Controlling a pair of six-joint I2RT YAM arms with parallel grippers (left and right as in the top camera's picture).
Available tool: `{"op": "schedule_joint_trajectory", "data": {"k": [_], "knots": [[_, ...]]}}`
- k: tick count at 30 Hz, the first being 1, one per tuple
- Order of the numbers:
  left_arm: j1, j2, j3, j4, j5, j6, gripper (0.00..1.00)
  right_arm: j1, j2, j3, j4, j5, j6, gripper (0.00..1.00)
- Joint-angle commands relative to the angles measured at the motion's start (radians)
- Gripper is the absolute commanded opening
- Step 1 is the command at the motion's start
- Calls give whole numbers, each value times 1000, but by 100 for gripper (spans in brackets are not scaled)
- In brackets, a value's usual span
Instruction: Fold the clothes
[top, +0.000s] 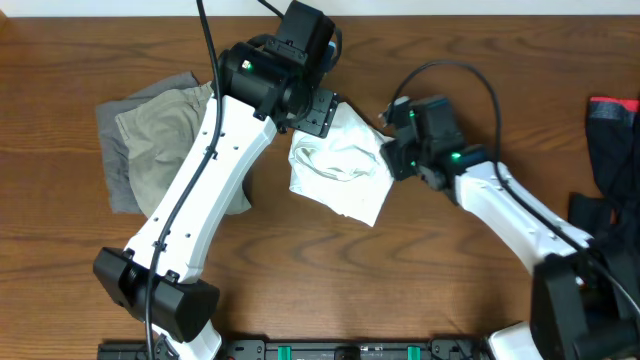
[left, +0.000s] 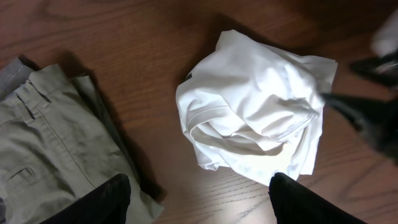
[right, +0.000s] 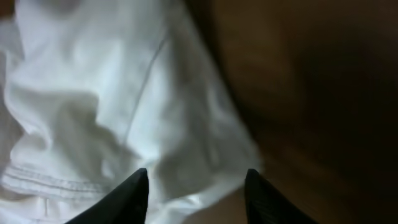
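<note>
Progress: early. Crumpled white cotton T-shirt (top: 340, 165) sits in bunched heap, no flat fold visible. Left gripper (left: 199, 199): jaws wide apart, empty, shirt well below tips. Right gripper (right: 196, 193): jaws apart, shirt edge under and between tips, not clamped. Neat-looking khaki fabric shorts (top: 160, 135) lie on flat grey cloth piece (top: 112, 150), beside left gripper, far side from right one. Loose black garments (top: 612, 160) well to the right of right gripper. Judgement: shorts possibly done; shirt and black items left.
</note>
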Motion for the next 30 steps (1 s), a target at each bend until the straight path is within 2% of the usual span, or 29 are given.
{"op": "schedule_joint_trajectory", "data": {"k": [1, 3, 8, 12, 15, 20, 24, 28, 30], "knots": [[3, 3, 5, -2, -7, -6, 73, -32, -102, 13, -17, -74, 30, 54], [3, 3, 4, -2, -7, -6, 73, -34, -141, 13, -52, -170, 84, 54], [3, 3, 5, -2, -7, -5, 73, -3, -177, 13, -129, -394, 326, 48], [3, 3, 4, -2, -8, -5, 73, 51, -154, 13, -203, -318, 555, 49], [3, 3, 5, -3, -8, -5, 73, 76, -122, 12, -193, -291, 645, 52], [3, 3, 5, -3, -8, -5, 73, 103, -47, 12, -114, -292, 747, 57], [3, 3, 5, -3, -8, -6, 73, 109, 23, 12, -29, -291, 808, 57], [3, 3, 5, -3, -7, -6, 73, 109, 72, 12, 46, -291, 850, 50], [3, 3, 5, -3, -7, -6, 73, 109, 88, 12, 105, -283, 850, 41]]}}
